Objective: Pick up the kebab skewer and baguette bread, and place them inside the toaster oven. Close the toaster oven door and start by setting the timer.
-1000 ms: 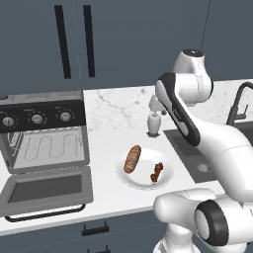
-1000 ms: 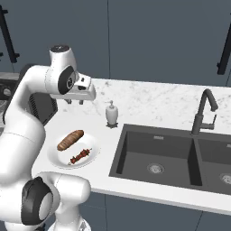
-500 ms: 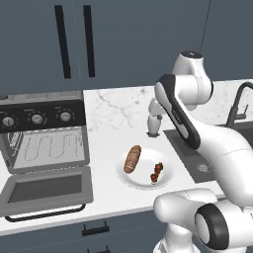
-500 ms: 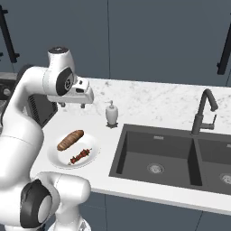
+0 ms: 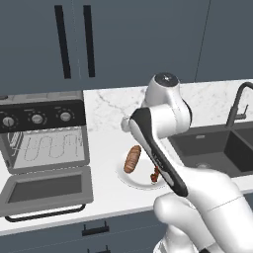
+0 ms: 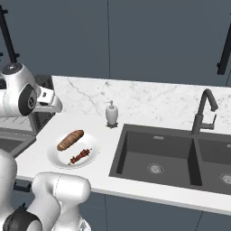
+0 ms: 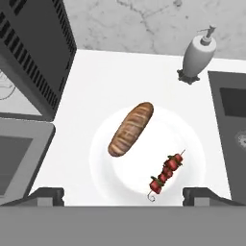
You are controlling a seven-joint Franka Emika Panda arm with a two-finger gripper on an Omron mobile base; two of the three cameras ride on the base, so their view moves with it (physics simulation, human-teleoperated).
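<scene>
Two items to load: the baguette bread (image 7: 130, 129) and the kebab skewer (image 7: 166, 173) lie side by side, apart, on a white plate (image 7: 192, 144) on the counter, right of the toaster oven (image 5: 42, 128).
Gripper: the gripper (image 7: 123, 194) hovers above the plate, jaws spread wide, holding nothing.
Bread handling: probably light, with a firm scored crust; a grip across its middle looks safest.
Skewer handling: thin stick, small red-brown chunks, likely light and apt to roll; pinching across the chunks seems surer than the bare stick.
Oven: black and grey box, wire rack visible inside; the toaster oven door (image 5: 47, 190) hangs dropped open.
Plate: smooth, round, shallow.
Counter: plain white.
</scene>
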